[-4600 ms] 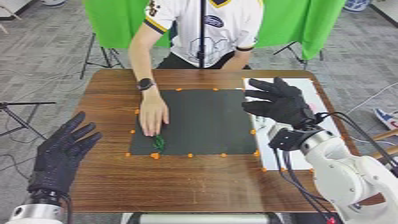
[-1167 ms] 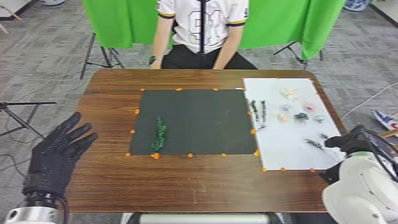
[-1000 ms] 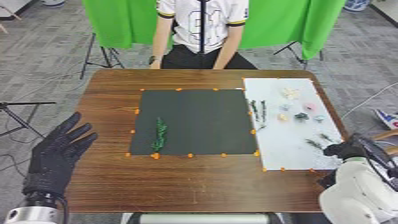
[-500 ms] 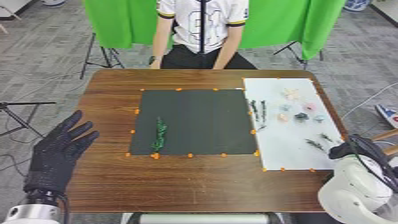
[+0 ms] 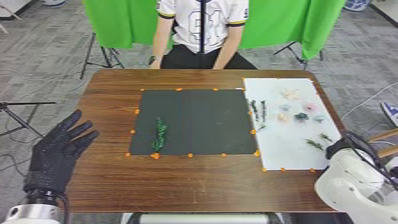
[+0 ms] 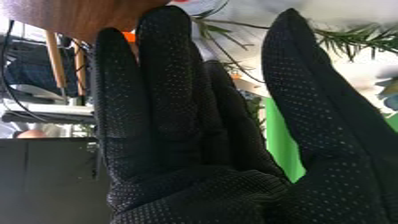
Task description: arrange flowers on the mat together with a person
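The sprig we likely want next (image 5: 314,144) lies right of the dark mat (image 5: 204,125), level with its near part, on the white sheet (image 5: 282,152). Its long axis slants from the mat side toward us and rightward. A second sprig (image 5: 325,137) is just beside it, farther from the mat. Our right hand (image 5: 337,146) is the nearer one, close by on the side away from the mat, so both sprigs lie mat-ward of its fingers (image 6: 169,100). Those are straight, the thumb (image 6: 311,90) spread well apart, with nothing held; we should come in mat-ward, then close across the stem. Our left hand (image 5: 60,150), left of the mat, is empty with fingers loosely extended. On the mat lies a green stem (image 5: 160,135).
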Robot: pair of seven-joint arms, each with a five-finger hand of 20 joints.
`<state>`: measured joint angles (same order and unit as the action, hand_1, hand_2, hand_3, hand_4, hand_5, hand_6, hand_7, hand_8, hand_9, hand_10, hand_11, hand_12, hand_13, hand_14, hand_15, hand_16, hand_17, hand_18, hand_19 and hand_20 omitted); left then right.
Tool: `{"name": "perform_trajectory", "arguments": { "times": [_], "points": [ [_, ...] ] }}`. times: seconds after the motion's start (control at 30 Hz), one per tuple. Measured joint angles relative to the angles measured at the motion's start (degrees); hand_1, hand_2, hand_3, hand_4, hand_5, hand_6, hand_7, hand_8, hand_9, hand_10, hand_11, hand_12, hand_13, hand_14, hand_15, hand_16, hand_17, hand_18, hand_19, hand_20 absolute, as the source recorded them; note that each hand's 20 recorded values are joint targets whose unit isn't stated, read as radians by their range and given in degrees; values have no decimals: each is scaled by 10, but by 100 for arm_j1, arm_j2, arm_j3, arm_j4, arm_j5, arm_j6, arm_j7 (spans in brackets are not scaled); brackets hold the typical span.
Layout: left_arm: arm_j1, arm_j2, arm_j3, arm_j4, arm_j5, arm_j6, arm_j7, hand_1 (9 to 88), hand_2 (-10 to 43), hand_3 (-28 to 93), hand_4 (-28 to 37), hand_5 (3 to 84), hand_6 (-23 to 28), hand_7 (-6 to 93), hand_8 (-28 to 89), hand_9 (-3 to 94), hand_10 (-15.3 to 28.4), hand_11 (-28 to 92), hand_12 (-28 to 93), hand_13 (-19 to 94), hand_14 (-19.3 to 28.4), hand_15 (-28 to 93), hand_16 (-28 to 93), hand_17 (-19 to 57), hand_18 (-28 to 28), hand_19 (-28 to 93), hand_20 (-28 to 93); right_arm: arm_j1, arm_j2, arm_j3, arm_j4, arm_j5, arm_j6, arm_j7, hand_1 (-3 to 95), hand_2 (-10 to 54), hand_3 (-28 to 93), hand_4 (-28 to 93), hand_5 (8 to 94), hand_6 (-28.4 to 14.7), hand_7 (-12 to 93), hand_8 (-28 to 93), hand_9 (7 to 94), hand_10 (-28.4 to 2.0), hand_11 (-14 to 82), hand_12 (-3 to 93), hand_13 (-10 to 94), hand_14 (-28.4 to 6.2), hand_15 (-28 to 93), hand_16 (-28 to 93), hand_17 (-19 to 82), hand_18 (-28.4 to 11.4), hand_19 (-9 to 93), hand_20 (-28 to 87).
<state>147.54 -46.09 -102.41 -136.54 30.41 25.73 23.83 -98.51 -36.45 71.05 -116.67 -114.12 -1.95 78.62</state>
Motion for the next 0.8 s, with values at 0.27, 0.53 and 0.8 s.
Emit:
{"name": "perform_trajectory", "arguments": {
  "times": [0.27, 0.53, 0.8],
  "points": [
    [27, 12, -6, -1, -27, 3, 31, 217, 87, 754, -255, 326, 65, 107, -86, 303, 156, 210, 107, 200, 218, 467, -69, -96, 172, 376, 145, 154, -18, -152, 138, -143, -132, -97, 649, -94, 462, -195, 779, -21, 141, -55, 837, -93, 174, 278, 718, -74, 567, 144, 502, -141, 932, -186],
    [51, -14, -28, -6, -19, 2, -4, 217, 87, 754, -255, 326, 65, 107, -86, 303, 156, 210, 106, 199, 219, 467, -69, -97, 172, 377, 145, 204, -24, -243, 211, -414, 85, -295, 631, -95, 501, -225, 836, -14, 143, -25, 876, -97, 252, 228, 761, -70, 585, 126, 496, -151, 932, -46],
    [51, -80, -58, -7, 1, 1, -64, 217, 87, 754, -255, 326, 64, 108, -87, 303, 156, 211, 106, 199, 219, 468, -68, -97, 172, 377, 145, 143, -43, -418, 230, -792, 794, -433, 605, -95, 575, -274, 897, 0, 142, 14, 921, -108, 241, 218, 819, -77, 563, 140, 521, -169, 932, 47]
  ]
}}
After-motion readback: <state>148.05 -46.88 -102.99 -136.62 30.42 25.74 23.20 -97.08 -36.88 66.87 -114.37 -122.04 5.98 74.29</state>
